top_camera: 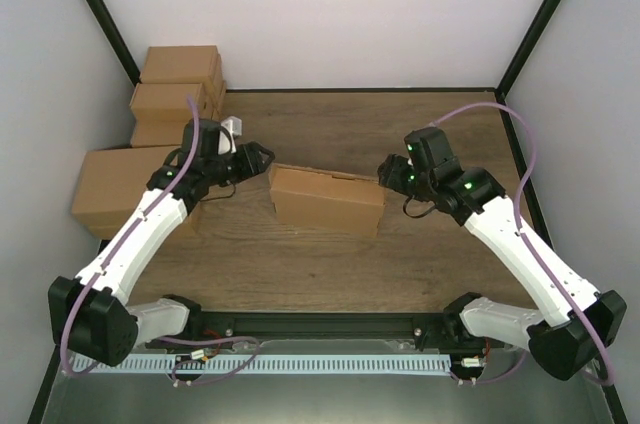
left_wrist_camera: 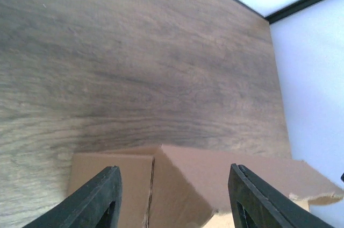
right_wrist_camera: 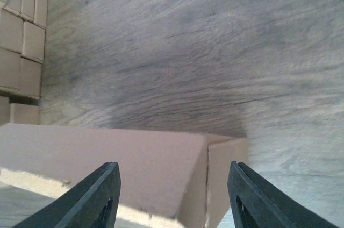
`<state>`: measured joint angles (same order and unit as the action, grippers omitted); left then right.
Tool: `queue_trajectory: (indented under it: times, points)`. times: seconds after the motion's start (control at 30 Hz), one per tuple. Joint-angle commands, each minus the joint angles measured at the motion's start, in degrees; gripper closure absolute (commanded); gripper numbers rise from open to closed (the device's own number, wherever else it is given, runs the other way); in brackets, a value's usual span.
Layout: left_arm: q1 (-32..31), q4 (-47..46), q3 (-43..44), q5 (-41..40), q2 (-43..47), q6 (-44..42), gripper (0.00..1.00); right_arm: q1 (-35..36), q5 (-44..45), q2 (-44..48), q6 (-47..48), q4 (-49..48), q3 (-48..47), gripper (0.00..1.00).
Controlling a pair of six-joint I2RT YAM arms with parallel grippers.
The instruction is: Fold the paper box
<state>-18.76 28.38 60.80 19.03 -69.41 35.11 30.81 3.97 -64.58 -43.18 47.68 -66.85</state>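
The paper box [top_camera: 328, 199] at the worktop's centre is plain unprinted brown cardboard, paler tan along its cut edge. The worktop [top_camera: 400, 134] has grey-brown wood grain with darker streaks. The stacked cartons [top_camera: 180, 84] at ten o'clock are the same plain brown. The left arm [top_camera: 140, 234] and right arm [top_camera: 520, 244] are white with black joints and small green lights. The left hand [top_camera: 262, 157] and right hand [top_camera: 385, 169] are black. The cables [top_camera: 190, 134] are lilac and the walls [top_camera: 330, 14] white.

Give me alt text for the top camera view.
A partly folded brown paper box lies on a wooden table, the left gripper and right gripper poised at its ends. Brown cartons are stacked far left.
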Motion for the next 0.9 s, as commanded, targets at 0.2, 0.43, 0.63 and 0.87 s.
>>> queue_trajectory:
  times: [0.2, 0.43, 0.63, 0.87]
  points:
    - [0.1, -6.3, -4.9, 8.6, -0.9, 4.6, 0.56, -0.2, -3.4, 2.2, -4.4, -2.2, 4.0, 0.60]
    - [0.1, -5.8, -7.5, 9.7, -1.7, 2.8, 0.76, -0.2, -4.4, 3.4, -4.5, -2.9, 8.6, 0.78]
    - [0.1, -5.5, -10.7, 9.1, -1.6, 1.1, 0.82, -0.2, -3.3, 3.8, -3.5, -3.7, 13.3, 0.82]
    - [0.0, -2.6, -11.8, 5.4, -2.4, -3.1, 0.85, -0.2, -1.9, 3.7, -2.6, -5.6, 19.7, 0.78]
